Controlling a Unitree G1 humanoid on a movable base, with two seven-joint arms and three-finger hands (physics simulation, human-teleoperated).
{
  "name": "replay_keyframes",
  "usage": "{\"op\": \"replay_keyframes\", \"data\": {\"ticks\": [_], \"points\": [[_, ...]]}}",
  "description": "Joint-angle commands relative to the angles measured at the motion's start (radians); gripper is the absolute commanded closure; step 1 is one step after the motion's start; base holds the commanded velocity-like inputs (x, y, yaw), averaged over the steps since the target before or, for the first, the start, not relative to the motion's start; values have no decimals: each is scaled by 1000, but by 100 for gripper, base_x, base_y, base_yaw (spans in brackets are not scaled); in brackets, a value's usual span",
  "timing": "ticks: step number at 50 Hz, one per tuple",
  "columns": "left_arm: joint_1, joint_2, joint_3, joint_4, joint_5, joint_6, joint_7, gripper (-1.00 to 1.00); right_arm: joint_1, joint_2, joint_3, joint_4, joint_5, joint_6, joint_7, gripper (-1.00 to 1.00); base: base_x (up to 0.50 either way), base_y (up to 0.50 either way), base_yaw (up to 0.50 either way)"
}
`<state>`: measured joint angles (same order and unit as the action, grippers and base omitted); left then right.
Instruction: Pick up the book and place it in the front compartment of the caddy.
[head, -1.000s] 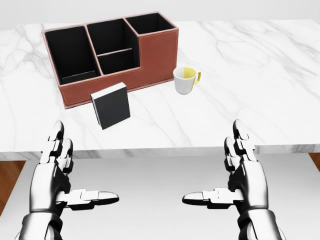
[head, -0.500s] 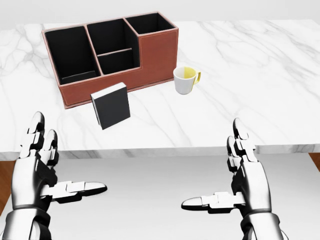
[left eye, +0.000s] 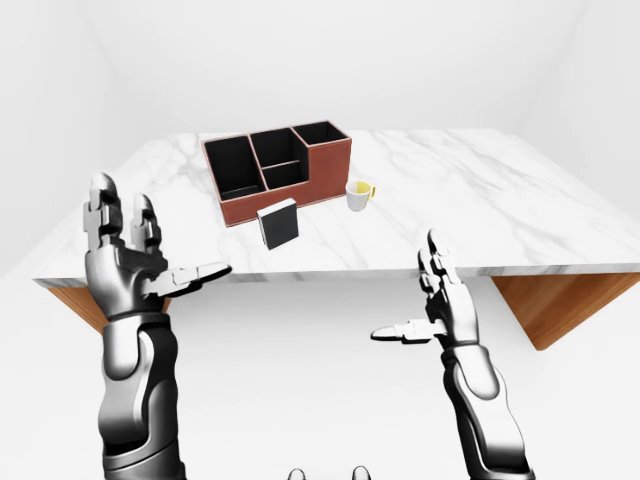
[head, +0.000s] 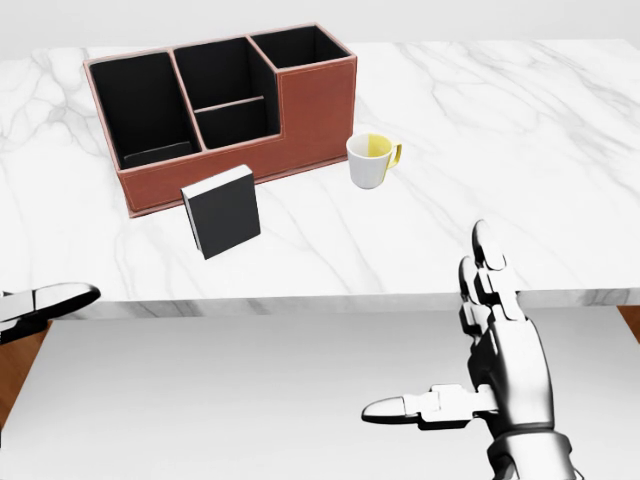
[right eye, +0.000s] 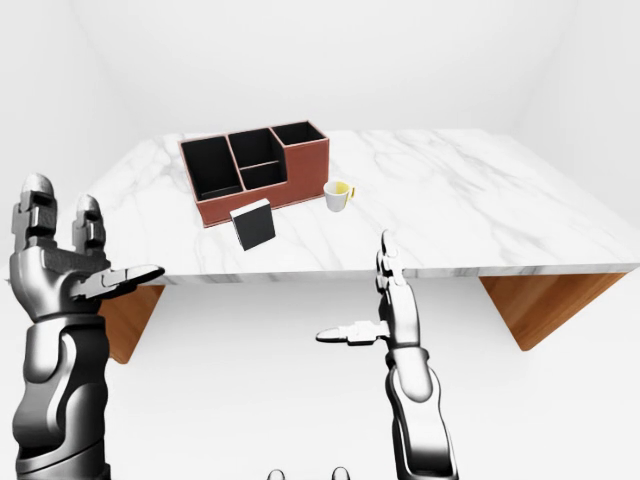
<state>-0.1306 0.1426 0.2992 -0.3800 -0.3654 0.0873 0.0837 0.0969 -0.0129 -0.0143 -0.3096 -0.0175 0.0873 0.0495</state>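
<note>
Nearest, both hands float short of the desk's near edge, holding nothing. The right hand stands upright in the head view, palm turned toward the view's left, its long fingers pointing up and lying side by side while the thumb juts out level to the left; the fingers are spread apart, not closed on anything. The left hand is raised higher in the left-eye view, forearm nearly vertical, two fingers pointing straight up and the thumb reaching right, also wide apart and empty. In the head view only the tip of one of its fingers shows at the left edge.

Beyond them the white marbled desk stretches across. The book, dark-covered with a pale page edge, stands upright and slightly turned on the desk, just below the caddy in the head view and well apart from both hands. The caddy is a reddish-brown box with black-lined compartments, set at a slant. To the caddy's right, close to its lower right corner, sits a white mug with a yellow inside, its handle pointing away from the caddy. The book lies outside every compartment.
</note>
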Motion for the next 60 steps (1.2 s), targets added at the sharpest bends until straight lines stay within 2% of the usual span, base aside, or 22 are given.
{"op": "replay_keyframes", "data": {"ticks": [1, 10, 19, 26, 48, 60], "points": [[-40, 35, 23, 12, -55, 0, 52, -100, 8, 6, 22, -59, -29, 0, -3, -100, 0, 0, 0], [-29, 37, 33, -27, -74, 0, 61, -100, 94, 5, 118, -430, -90, 0, -8, -100, 0, 0, 0], [-26, 37, 41, -45, -81, 0, 64, -100, 108, -9, 159, -552, -117, 0, -21, -100, 0, 0, 0], [-27, 39, 40, -48, -83, 0, 67, -100, 101, -16, 160, -543, -140, 0, -20, -100, 0, 5, 0], [-29, 41, 40, -42, -83, 0, 67, -100, 105, -21, 166, -513, -141, 0, 4, -100, 1, 50, 0], [-27, 39, 38, -46, -78, 0, 64, -100, 106, -16, 166, -526, -141, 0, 15, -100, 47, 25, 0]]}}
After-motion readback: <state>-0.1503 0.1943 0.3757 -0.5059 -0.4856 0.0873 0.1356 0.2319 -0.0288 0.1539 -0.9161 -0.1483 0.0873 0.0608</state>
